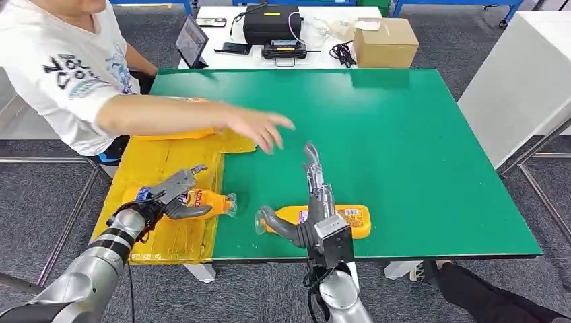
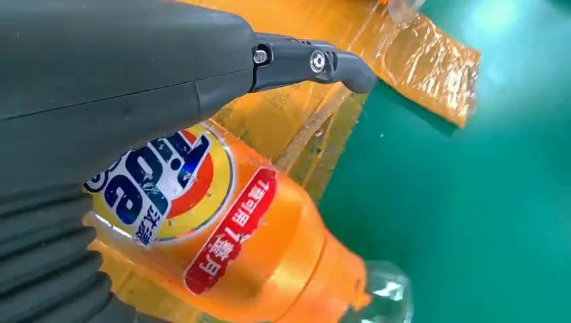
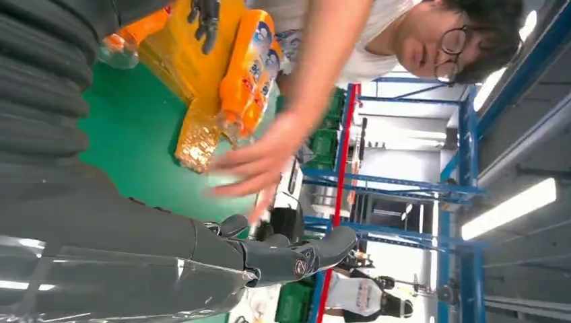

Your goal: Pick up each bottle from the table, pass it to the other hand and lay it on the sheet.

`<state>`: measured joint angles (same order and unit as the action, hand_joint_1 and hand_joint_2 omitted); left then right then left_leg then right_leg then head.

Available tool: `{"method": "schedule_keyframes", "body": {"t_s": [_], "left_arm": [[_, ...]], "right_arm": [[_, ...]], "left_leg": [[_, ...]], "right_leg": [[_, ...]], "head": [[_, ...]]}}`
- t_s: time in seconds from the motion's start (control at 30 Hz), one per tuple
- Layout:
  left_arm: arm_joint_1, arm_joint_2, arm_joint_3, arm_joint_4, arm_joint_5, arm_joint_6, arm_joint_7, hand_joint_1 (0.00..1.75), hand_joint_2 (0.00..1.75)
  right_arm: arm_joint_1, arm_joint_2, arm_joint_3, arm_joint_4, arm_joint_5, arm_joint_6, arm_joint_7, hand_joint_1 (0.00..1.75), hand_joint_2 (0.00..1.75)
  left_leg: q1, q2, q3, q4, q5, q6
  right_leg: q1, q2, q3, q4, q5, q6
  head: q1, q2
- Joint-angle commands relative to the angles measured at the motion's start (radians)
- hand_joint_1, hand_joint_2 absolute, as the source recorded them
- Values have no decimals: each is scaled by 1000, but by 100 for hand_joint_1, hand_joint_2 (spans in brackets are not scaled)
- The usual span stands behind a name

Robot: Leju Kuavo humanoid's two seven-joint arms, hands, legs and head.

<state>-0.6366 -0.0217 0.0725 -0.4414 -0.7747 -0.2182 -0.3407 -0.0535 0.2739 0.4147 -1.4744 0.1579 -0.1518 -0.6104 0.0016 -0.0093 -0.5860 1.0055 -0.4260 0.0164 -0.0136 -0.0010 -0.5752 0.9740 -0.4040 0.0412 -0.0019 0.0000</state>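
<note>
On the green table top (image 1: pixel 404 148), a crinkled yellow plastic sheet (image 1: pixel 161 168) covers the corner toward eight o'clock. The robot's left hand (image 1: pixel 172 195) rests over an orange plastic detergent bottle with a clear cap (image 1: pixel 209 200), which lies on its side on the sheet with the cap pointing toward three o'clock, just over the sheet's edge; the left wrist view shows a finger (image 2: pixel 310 62) stretched above the bottle's round blue and yellow label (image 2: pixel 161 182), fingers loosely spread around the bottle, and I cannot tell whether they actually clasp it. At six o'clock on the bare green surface lies a second orange bottle with a clear cap (image 1: pixel 350 221), flat on its side, cap toward nine o'clock. The right hand (image 1: pixel 306 219) stands over it, fingers extended straight toward twelve o'clock, thumb curved out beside the cap, holding nothing. A person in a white printed T-shirt (image 1: pixel 60 67) at ten o'clock reaches a bare arm across the sheet, the hand (image 1: pixel 259 128) open above the table near the centre. More orange bottles (image 3: pixel 252 67) lie on the sheet beneath that arm.
</note>
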Motion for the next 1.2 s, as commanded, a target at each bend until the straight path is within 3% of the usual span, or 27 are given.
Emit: {"method": "schedule_keyframes", "body": {"t_s": [0.03,0.3,0.47,0.5,0.53,0.6,0.7,0.8,1.17,1.2], "left_arm": [[95,-16,187,14,249,-109,-69,0,0],[98,-33,192,-20,345,-56,-63,0,0],[122,-100,195,-183,460,251,-223,0,0],[137,-113,180,-239,475,297,-250,0,175],[144,-119,179,-268,488,324,-263,0,175],[178,-122,95,-390,359,565,-351,0,175],[214,-134,50,-508,338,617,-336,0,175],[271,-120,-10,-650,259,776,-357,0,175],[295,-109,-21,-693,252,794,-357,0,175],[302,-104,-34,-713,259,822,-357,0,175]], "right_arm": [[-44,-9,-7,108,-3,-7,4,0,175],[-37,-9,-6,103,0,-23,5,0,175],[-26,-26,9,91,51,-52,27,0,175],[-28,-36,17,94,75,-57,32,0,175],[-31,-42,23,97,91,-60,37,0,175],[-42,-71,33,103,191,-108,46,0,175],[-46,-99,32,95,309,-176,66,0,175],[-95,-193,37,143,487,-132,254,0,175],[-120,-208,16,186,506,-105,268,0,175],[-132,-232,40,192,555,-87,311,0,175]], "left_leg": [[0,5,3,-3,0,-1],[0,4,0,-1,0,0],[0,1,-2,0,1,0],[0,1,-2,0,1,0],[1,2,-3,0,0,0],[1,3,-5,1,0,0],[1,1,-10,2,1,0],[1,0,-12,1,2,1],[1,0,-16,2,1,1],[0,1,-16,2,2,2]], "right_leg": [[0,5,1,-2,1,-1],[0,3,-2,-1,1,-1],[0,0,-3,-1,0,-1],[0,0,-3,-1,0,-1],[1,1,-5,-1,1,-1],[1,2,-7,-1,1,-1],[1,-1,-12,-1,1,0],[1,0,-14,-1,1,0],[1,1,-16,-1,1,-1],[1,1,-17,-1,1,0]], "head": [[0,0],[0,0],[0,0],[0,0],[0,0],[0,0],[0,0],[0,0],[0,0],[0,0]]}}
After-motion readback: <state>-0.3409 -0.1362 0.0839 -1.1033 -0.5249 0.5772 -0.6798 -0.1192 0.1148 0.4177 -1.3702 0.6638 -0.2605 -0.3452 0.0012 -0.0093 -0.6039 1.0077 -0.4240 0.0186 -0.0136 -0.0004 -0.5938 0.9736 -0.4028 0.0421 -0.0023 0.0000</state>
